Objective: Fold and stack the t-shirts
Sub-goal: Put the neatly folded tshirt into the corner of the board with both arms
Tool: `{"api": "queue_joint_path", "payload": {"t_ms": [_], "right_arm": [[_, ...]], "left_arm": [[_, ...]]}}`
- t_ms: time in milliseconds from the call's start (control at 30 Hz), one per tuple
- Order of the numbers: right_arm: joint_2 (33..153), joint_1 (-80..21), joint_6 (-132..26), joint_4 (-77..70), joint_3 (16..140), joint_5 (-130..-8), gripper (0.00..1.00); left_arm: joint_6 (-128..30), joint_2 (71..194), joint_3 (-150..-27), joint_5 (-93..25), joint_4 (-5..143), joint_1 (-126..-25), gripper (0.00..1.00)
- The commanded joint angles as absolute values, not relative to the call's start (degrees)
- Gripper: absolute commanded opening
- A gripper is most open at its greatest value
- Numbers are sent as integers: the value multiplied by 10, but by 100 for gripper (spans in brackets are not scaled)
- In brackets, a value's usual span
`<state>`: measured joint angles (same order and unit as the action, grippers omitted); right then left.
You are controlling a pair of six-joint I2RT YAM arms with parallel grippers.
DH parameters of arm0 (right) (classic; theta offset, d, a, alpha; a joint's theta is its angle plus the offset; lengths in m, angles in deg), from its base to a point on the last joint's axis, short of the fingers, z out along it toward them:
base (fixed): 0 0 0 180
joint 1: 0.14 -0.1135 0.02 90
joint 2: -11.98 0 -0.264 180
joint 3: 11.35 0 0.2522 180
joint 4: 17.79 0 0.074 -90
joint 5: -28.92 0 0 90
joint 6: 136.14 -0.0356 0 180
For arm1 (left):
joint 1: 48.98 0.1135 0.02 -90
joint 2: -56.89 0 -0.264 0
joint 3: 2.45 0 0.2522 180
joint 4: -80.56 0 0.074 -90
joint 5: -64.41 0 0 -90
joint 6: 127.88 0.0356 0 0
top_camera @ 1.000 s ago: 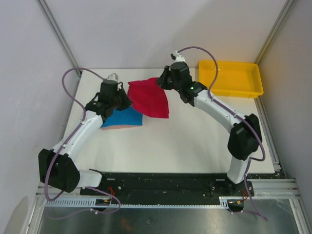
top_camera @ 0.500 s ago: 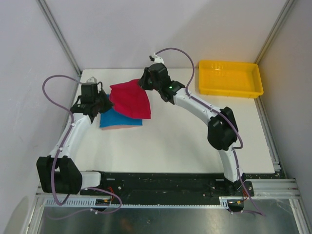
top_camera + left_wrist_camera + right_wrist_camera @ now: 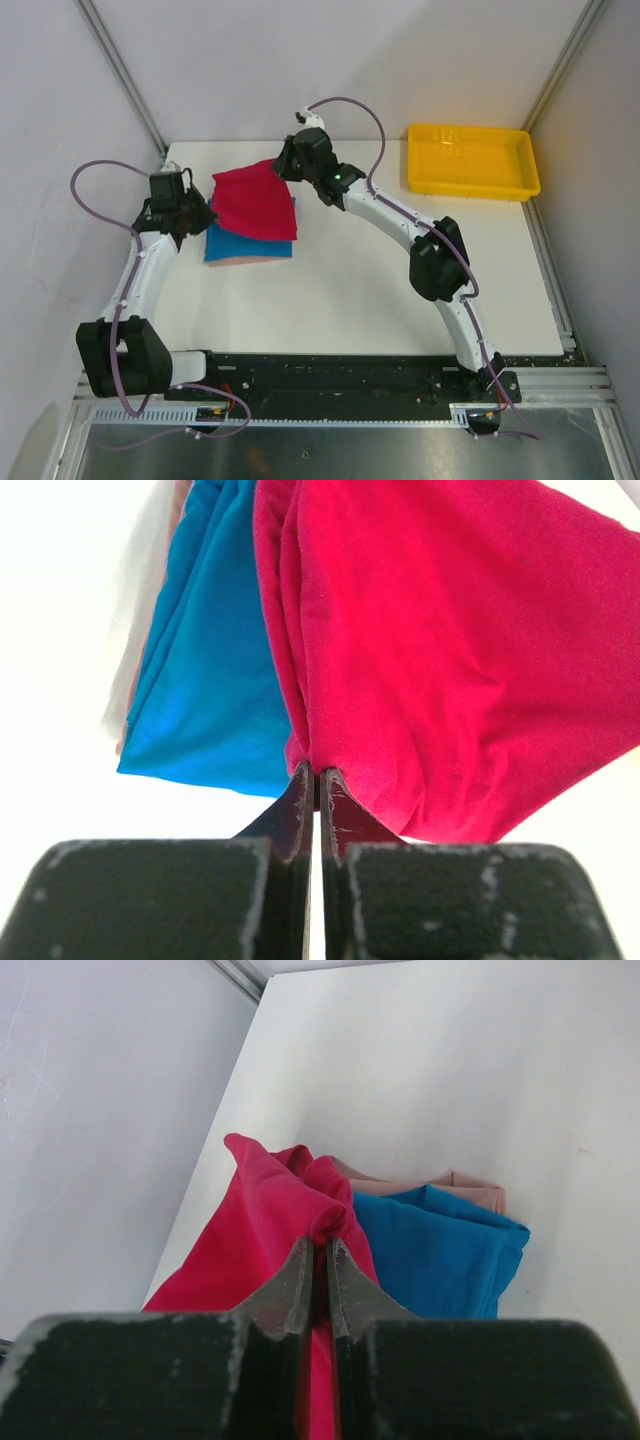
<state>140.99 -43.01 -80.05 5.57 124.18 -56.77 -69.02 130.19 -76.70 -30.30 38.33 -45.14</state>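
The folded crimson red t-shirt (image 3: 255, 203) hangs between my two grippers over the far left of the table. My left gripper (image 3: 205, 213) is shut on its left corner, and my right gripper (image 3: 283, 172) is shut on its far right corner. Under it lies the folded blue t-shirt (image 3: 245, 246), flat on a pale pink layer. In the left wrist view the red cloth (image 3: 440, 650) fills the right and the blue t-shirt (image 3: 205, 680) shows at the left. The right wrist view has the red cloth (image 3: 260, 1230) bunched at my fingertips, with the blue t-shirt (image 3: 440, 1250) beyond.
A yellow plastic tray (image 3: 472, 160) stands at the far right of the white table (image 3: 380, 290). Grey walls and metal frame rails close in the left and right sides. Purple cables loop off both arms.
Both arms have carried the red t-shirt leftward, from the table's far middle to above the blue t-shirt. Both grippers stayed shut on it.
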Motion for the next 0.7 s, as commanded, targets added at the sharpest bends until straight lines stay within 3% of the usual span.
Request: {"api": "queue_joint_path", "payload": {"t_ms": [0, 400, 433, 467, 567, 600, 667], "right_arm": [[1420, -431, -805, 38, 1285, -568, 0], [1466, -426, -812, 55, 1331, -596, 0], [1472, -425, -811, 63, 1339, -599, 4], [1479, -424, -812, 72, 1345, -600, 16], [1496, -407, -819, 102, 1355, -624, 61], [1500, -397, -822, 115, 1358, -638, 69], [1501, -373, -828, 139, 1357, -663, 76]], "left_arm": [[-671, 1308, -775, -305, 393, -435, 0], [-665, 1321, -765, -300, 393, -414, 0], [-665, 1324, -761, -301, 393, -413, 0], [-665, 1328, -756, -303, 393, -411, 4], [-674, 1328, -728, -287, 389, -391, 41], [-677, 1317, -716, -275, 389, -383, 52], [-679, 1289, -707, -237, 389, -373, 66]]}}
